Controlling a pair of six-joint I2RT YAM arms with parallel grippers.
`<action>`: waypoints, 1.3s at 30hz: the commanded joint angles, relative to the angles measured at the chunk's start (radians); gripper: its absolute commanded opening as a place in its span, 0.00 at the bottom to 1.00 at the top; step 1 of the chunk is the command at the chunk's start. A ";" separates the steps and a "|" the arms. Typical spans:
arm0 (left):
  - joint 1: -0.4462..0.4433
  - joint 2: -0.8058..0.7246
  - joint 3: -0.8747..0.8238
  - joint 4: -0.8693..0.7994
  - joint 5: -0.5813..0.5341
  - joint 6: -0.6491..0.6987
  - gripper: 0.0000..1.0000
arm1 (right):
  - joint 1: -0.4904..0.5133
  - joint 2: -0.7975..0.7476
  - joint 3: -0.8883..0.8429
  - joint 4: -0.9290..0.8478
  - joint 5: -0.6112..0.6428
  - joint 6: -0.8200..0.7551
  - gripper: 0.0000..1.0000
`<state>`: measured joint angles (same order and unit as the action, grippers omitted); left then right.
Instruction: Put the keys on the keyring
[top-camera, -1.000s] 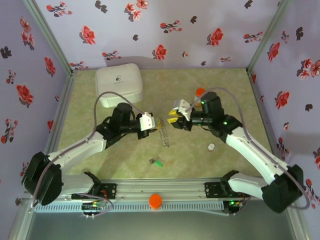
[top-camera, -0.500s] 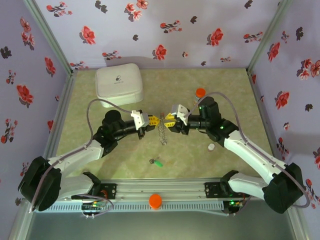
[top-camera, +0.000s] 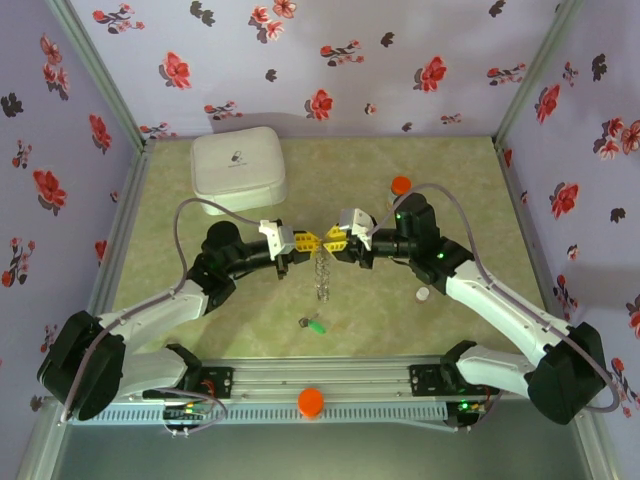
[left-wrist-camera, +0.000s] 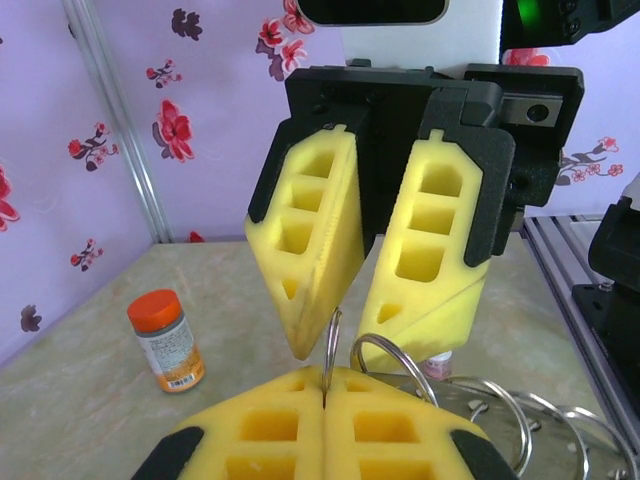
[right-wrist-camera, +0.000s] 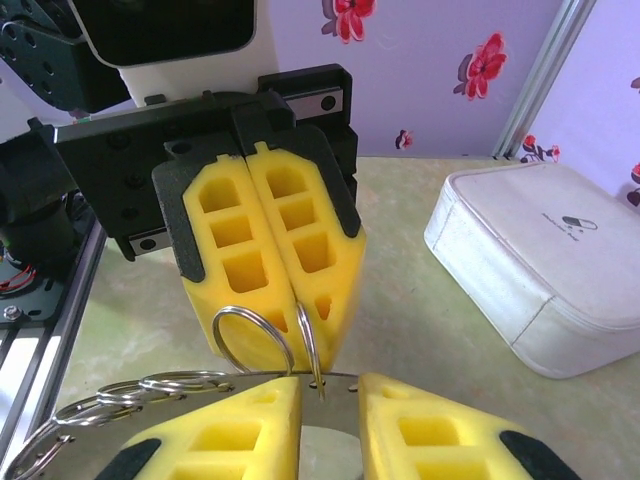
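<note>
Keyring (top-camera: 322, 268): hung 12-to-6 mid-table, top loop clamped in closed left gripper (top-camera: 305, 240). Met right gripper (top-camera: 333, 243) at its 3 o'clock, jaws narrowly apart around loop. Green key (top-camera: 315, 325) loose at 6 o'clock.

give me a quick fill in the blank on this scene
The left gripper is ____ on the thin silvery metal keyring.
The right gripper has its jaws ____.
The small plastic bottle has an ____ cap.
The rounded white case lies behind the ____ arm.
Missing: shut, open, orange, left.
</note>
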<state>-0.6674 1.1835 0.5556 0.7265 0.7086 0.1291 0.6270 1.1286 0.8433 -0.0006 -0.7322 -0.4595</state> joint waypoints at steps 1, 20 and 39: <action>0.005 -0.012 -0.005 0.054 -0.014 0.021 0.00 | 0.006 -0.012 0.023 -0.015 0.041 -0.001 0.30; -0.012 0.028 0.030 0.093 -0.224 0.263 0.00 | 0.002 -0.140 0.040 -0.146 0.300 0.826 0.44; 0.022 0.090 0.016 0.159 0.062 -0.005 0.00 | 0.015 -0.105 -0.066 0.044 0.078 0.072 0.31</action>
<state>-0.6540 1.2728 0.5480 0.8097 0.7300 0.1524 0.6361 1.0149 0.7582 0.0341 -0.5659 -0.2836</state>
